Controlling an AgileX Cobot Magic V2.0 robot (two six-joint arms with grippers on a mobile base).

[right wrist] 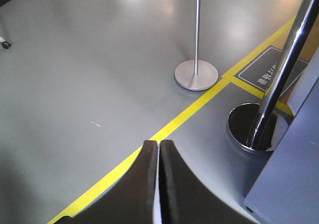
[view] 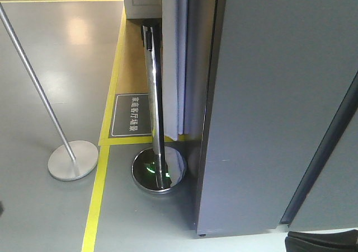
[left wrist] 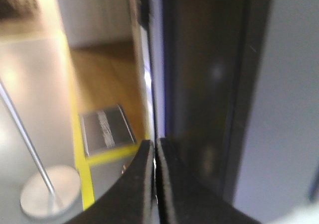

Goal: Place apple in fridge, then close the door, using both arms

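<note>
Well, apple: I am not seeing it in any view, so I cannot say where it is lying.
Fridge: its dark-grey side (view: 268, 106) is filling the right of the front view, standing tall, long axis vertical.
Door: I am reading the grey edge (view: 211, 67) left of that side as the door, nearly shut; I cannot tell for sure.
Left gripper (left wrist: 155, 184): fingers are pressing together on nothing, pointing straight at the dark door edge (left wrist: 199, 84); this arm is the nearer one.
Right gripper (right wrist: 158, 184): also pinched closed and empty, aiming at the floor, the fridge corner (right wrist: 294, 174) lying to its right.
Views: the front view and the left wrist are showing the gap beside the door; the right wrist is showing the chrome post (right wrist: 279, 74) in front of the fridge.
</note>
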